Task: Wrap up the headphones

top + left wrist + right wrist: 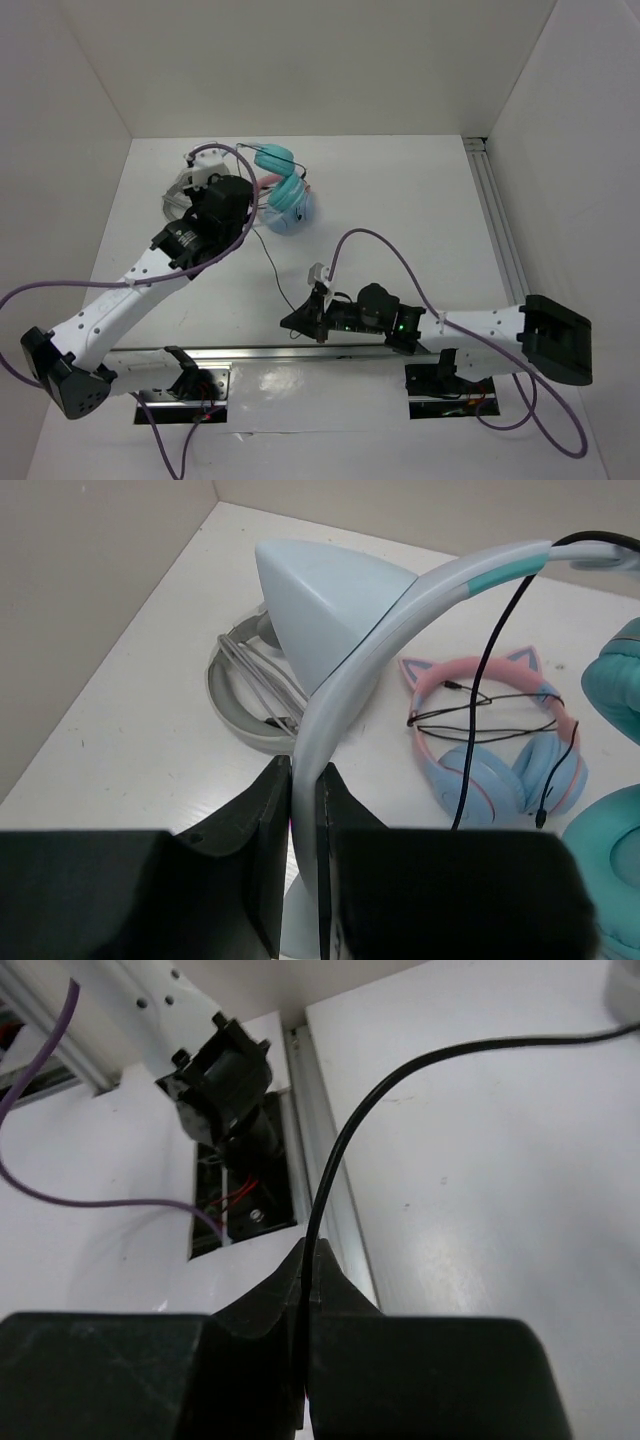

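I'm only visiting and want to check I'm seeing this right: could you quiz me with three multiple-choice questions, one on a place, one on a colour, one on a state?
1. The left gripper holds the headphones by:
A) an ear cup
B) the headband
C) the plug

2. The cable in the right gripper is:
A) black
B) red
C) white

3. The right gripper is:
A) wide open
B) shut on the cable
C) shut on nothing

Answers:
1 B, the pale band sits clamped in it.
2 A, a thin black line leaves its tips.
3 B, it pinches the cable.

Left arm [130, 290] stretched to the headphones [285, 190], left fingers [265, 840] clamped on the headband [340, 670]; right arm [470, 325] folded low short of them, right fingers [280, 1295] pinching the cable [348, 1123]
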Robot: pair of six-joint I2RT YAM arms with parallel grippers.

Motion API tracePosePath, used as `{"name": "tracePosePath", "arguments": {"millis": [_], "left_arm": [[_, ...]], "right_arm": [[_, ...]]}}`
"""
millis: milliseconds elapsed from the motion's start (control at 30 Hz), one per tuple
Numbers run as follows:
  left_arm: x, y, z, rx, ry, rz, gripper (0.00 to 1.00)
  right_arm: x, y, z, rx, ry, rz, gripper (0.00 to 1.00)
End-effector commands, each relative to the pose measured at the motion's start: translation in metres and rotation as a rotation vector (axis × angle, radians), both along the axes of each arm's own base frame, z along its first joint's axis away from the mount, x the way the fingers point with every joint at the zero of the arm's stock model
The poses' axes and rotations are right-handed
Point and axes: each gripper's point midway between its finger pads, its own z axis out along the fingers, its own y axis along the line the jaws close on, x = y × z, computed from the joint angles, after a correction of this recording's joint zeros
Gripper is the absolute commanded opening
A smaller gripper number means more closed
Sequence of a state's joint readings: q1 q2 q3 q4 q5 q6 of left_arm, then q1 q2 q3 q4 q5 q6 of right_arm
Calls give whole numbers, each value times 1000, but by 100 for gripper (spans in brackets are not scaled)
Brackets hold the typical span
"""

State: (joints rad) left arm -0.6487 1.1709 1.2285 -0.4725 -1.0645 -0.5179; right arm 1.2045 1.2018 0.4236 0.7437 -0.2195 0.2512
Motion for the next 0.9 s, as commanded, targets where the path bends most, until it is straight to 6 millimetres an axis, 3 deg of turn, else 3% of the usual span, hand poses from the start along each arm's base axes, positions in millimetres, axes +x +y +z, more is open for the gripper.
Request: {"name": "tracePosePath", "arguments": {"millis": [0, 67, 100, 133, 300, 333, 500, 567, 700, 867], "left_arm": [[1, -2, 25, 5, -82, 37, 0], [-3, -9, 11, 49, -15, -23, 0], [-5, -10, 5, 62, 16, -43, 0], [-10, -13, -1, 69, 42, -75, 0], [-25, -44, -22, 154, 164, -222, 0], [-31, -46, -41, 226, 256, -235, 0], [-57, -75, -94, 285, 432, -340, 0], [-72, -84, -106, 306, 469, -392, 0], [-99, -92, -108, 337, 493, -518, 0], [-125, -86, -99, 368, 544, -618, 0]], "right_arm": [[22, -9, 34, -47, -142, -172, 0], [30, -16, 46, -89, -180, -235, 0], [43, -31, 48, -139, -216, -318, 0], [49, -35, 64, -130, -232, -355, 0], [75, -63, 98, -179, -308, -527, 0], [78, -66, 109, -181, -317, -546, 0], [90, -77, 123, -201, -341, -635, 0], [94, -82, 125, -209, -340, -668, 0], [112, -100, 119, -273, -357, -800, 0], [131, -114, 118, -307, -360, -889, 0]]}}
